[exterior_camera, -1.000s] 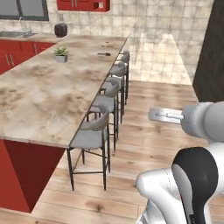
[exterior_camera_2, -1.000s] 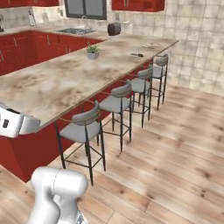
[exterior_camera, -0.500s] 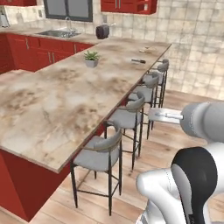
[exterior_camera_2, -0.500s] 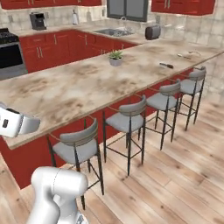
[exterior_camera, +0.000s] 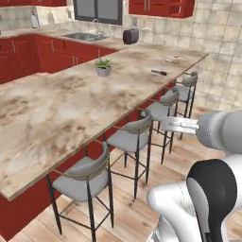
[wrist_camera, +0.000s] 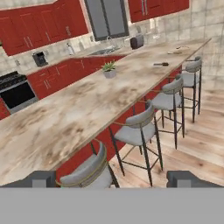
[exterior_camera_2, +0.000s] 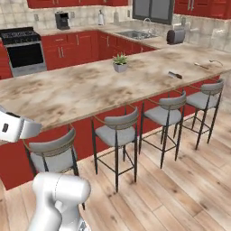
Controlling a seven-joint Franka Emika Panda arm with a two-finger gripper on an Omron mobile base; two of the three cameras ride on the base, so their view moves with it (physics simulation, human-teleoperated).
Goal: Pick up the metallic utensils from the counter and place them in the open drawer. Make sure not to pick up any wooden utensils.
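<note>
The fingers [wrist_camera: 44,178] stand wide apart and hold nothing, out over the bar stools [wrist_camera: 139,131] and well short of the work. At the far end of the marbled counter [exterior_camera: 71,104] lie the dark-handled knife [exterior_camera: 159,72] and, beyond it, thin utensils [exterior_camera: 174,59] too small to sort into metal or wood. By my judgement nothing has been picked up or stowed yet, so the whole task remains.

No text, label, brand, number or sign can be read on anything in these views of the kitchen.
</note>
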